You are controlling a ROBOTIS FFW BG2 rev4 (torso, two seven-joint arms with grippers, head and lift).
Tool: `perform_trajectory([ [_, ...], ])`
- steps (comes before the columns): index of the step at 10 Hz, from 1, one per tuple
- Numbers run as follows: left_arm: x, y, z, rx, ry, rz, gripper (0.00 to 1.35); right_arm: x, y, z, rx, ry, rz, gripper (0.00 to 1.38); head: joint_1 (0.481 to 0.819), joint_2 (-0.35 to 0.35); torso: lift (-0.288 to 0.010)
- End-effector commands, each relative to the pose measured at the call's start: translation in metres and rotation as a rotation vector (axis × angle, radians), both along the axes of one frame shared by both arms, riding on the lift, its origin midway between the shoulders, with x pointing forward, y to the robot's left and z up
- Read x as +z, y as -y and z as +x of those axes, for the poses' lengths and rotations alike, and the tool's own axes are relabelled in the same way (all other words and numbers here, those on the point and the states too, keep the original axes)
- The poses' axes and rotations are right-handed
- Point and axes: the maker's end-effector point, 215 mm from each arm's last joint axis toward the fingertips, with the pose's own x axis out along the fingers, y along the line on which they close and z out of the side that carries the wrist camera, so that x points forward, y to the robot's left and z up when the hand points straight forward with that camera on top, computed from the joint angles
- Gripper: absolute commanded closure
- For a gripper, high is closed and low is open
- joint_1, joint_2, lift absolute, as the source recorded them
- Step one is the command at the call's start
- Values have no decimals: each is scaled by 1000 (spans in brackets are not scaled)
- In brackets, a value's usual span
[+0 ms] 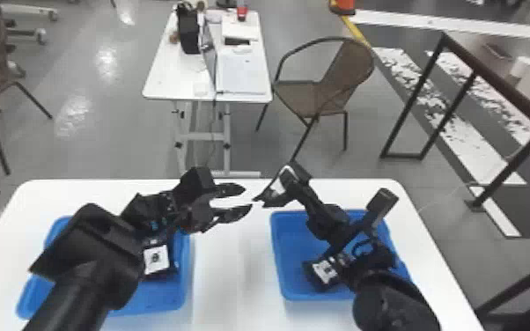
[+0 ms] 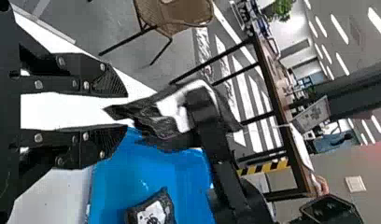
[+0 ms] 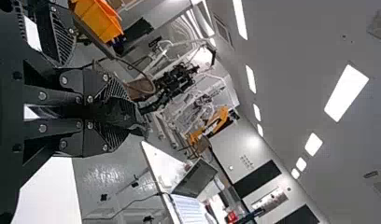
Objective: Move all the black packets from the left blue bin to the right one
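Left arm point(image 1: 79, 290): left gripper point(image 1: 248, 199) spread, empty
Right gripper point(image 3: 125, 113): pinching packet point(image 2: 153, 116); handover seemingly finished
Right bin point(image 1: 292, 251): next, lower packet inside, release

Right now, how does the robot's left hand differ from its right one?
The left hand is open and grips nothing, while the right hand is shut on a black packet. The left hand points toward the robot's right; the right hand points back toward the left one. Both are black, have two fingers each and are above the white table.
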Motion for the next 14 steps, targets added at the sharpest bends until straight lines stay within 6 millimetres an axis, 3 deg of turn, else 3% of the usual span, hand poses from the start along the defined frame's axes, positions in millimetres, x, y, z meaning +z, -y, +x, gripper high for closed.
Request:
perform_trajectory([
  [1, -3, -27, 0, 79, -25, -56, 202, -7, 32, -4, -54, -14, -1, 1273, 695, -161, 0],
  [2, -1, -53, -1, 154, -39, -113, 75, -18, 51, -11, -74, -36, -13, 1273, 695, -164, 0],
  [3, 5, -88, -3, 246, -47, -186, 119, -37, 63, -22, -81, -74, -28, 1273, 695, -165, 0],
  [5, 22, -163, -17, 439, -43, -333, -2, -84, 75, -45, -93, -174, -33, 1273, 695, -133, 0],
  [6, 23, -191, -28, 512, -53, -374, -2, -105, 75, -55, -93, -218, -33, 1273, 695, -117, 0],
  [7, 24, -213, -38, 559, -56, -417, -2, -126, 77, -66, -93, -263, -38, 1273, 695, -85, 0],
  [9, 20, -233, -47, 603, -69, -462, 53, -152, 86, -73, -103, -324, -42, 1268, 695, -39, 0],
  [10, 19, -236, -47, 610, -72, -463, 124, -153, 94, -68, -114, -320, -62, 1004, 695, -30, 0],
  [11, 19, -236, -45, 609, -74, -455, 128, -136, 113, -56, -152, -262, -94, 453, 695, -29, 0],
  [12, 14, -234, -45, 609, -85, -436, 128, -112, 137, -47, -204, -206, -134, 61, 695, -35, 0],
  [13, 6, -238, -48, 621, -104, -422, 128, -83, 158, -43, -264, -147, -175, 67, 695, -59, 0],
  [14, -10, -253, -51, 662, -131, -380, 133, -58, 174, -48, -322, -100, -175, 168, 695, -83, 0],
])
